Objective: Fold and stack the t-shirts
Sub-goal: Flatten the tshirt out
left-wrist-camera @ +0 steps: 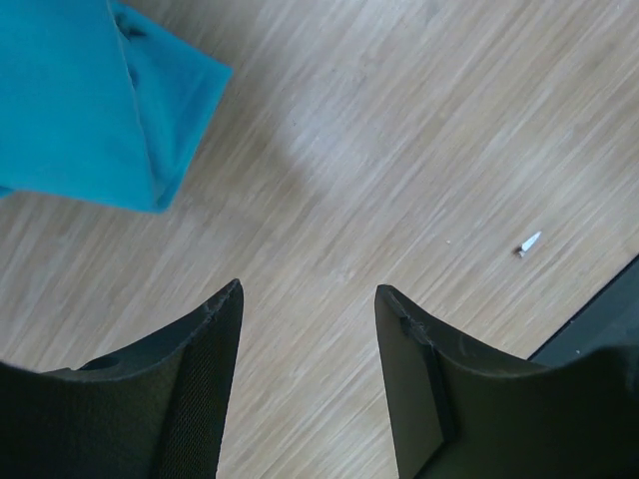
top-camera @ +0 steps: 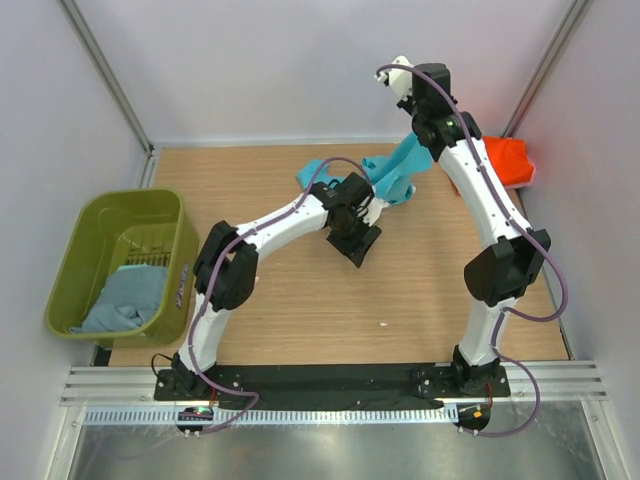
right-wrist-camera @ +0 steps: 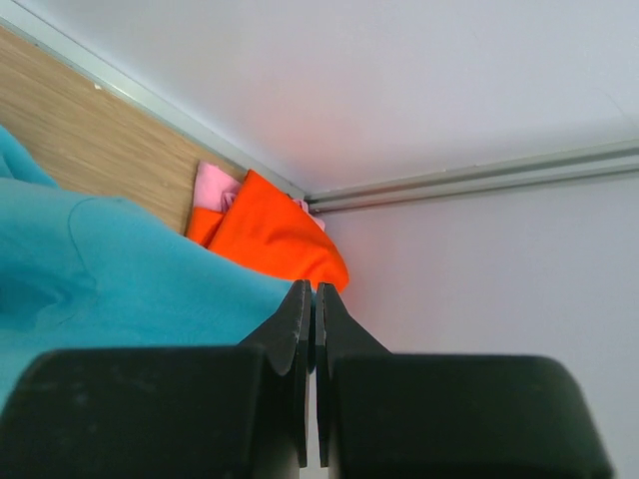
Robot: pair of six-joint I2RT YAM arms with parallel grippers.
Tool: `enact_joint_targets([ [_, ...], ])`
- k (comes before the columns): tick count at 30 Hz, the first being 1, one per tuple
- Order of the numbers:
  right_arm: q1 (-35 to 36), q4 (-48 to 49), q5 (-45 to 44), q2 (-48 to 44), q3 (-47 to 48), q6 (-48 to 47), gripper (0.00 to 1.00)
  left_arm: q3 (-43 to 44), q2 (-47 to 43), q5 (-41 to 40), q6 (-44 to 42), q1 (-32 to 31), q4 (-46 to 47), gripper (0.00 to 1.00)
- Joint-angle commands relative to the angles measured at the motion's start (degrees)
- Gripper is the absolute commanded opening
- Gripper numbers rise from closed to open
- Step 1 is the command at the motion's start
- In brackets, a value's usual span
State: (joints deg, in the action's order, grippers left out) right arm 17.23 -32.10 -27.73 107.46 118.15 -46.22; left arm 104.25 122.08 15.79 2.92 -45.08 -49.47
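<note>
Seen from above, two black-and-white robot arms reach over a wooden table [top-camera: 300,300] enclosed by pale walls. A turquoise t-shirt [top-camera: 395,175] lies crumpled near the middle of the table's far edge, with one part pulled up off the wood toward the right arm's wrist. In the right wrist view, the right gripper [right-wrist-camera: 315,299] has its jaws pressed together, and the turquoise cloth runs right up to them, so it appears to be pinched there. The left gripper [left-wrist-camera: 310,294] hangs over bare wood just on the near side of the shirt. Its jaws stand about halfway apart and nothing is between them. An orange-red t-shirt [top-camera: 508,160] sits bunched in the table's far right corner, against the walls. A pink t-shirt [right-wrist-camera: 215,187] shows at its edge, partly under it. An olive-green plastic bin [top-camera: 70,260] stands off the table's left edge, and a grey-blue t-shirt [top-camera: 130,300] lies heaped in its near end. A tiny white scrap [left-wrist-camera: 528,242] rests on the wood toward the table's near edge.
</note>
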Motion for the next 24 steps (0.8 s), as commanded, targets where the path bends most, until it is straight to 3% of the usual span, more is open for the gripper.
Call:
enact_joint_targets([
  [1,1.2,1.8,-0.2,-0.4,4.1,0.3,0.01,5.5,2.4,-6.9,-0.8,1.0,0.0,0.57],
  [14,1.2,1.4,-0.4,-1.7,3.7,0.6,0.01,11.3,11.3,-15.3,-2.0,0.6,1.5,0.56],
  [17,1.1,1.3,-0.4,-1.5,4.1,0.7,0.01,12.3,12.8,-18.4,-2.6,0.7,2.0,0.5],
  [21,1.2,1.3,-0.7,-1.5,4.5,0.6,0.01,12.6,12.0,-18.4,-2.7,0.8,1.2,0.0],
  [24,1.1,1.6,-1.0,-2.5,4.0,0.4,0.01,10.1,5.9,-17.7,-2.6,1.7,-0.8,0.0],
])
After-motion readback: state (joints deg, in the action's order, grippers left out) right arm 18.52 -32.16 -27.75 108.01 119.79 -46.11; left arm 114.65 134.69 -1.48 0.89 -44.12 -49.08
